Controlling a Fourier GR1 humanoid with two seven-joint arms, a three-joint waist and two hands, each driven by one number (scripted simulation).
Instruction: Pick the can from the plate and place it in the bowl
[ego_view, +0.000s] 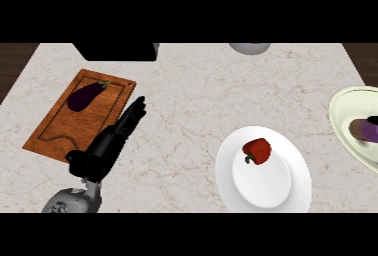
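Note:
A white plate (280, 187) lies at the lower right of the counter and carries only a red bell pepper (257, 150). At the right edge stands a cream bowl (341, 107), cut off by the view. Inside it lies a purple can-like thing (360, 130). A small black part (373, 120) touches its top at the very edge; it may belong to my right hand, which is otherwise out of view. My left hand (111, 142) hovers above the counter at the lower left, open, its fingers straight and pointing up and to the right, beside the cutting board.
A wooden cutting board (63, 127) with a purple eggplant (86, 95) lies at the left. A black block (117, 51) sits at the back edge, with a pale round thing (249, 47) further right. Dark floor shows past the counter's corners.

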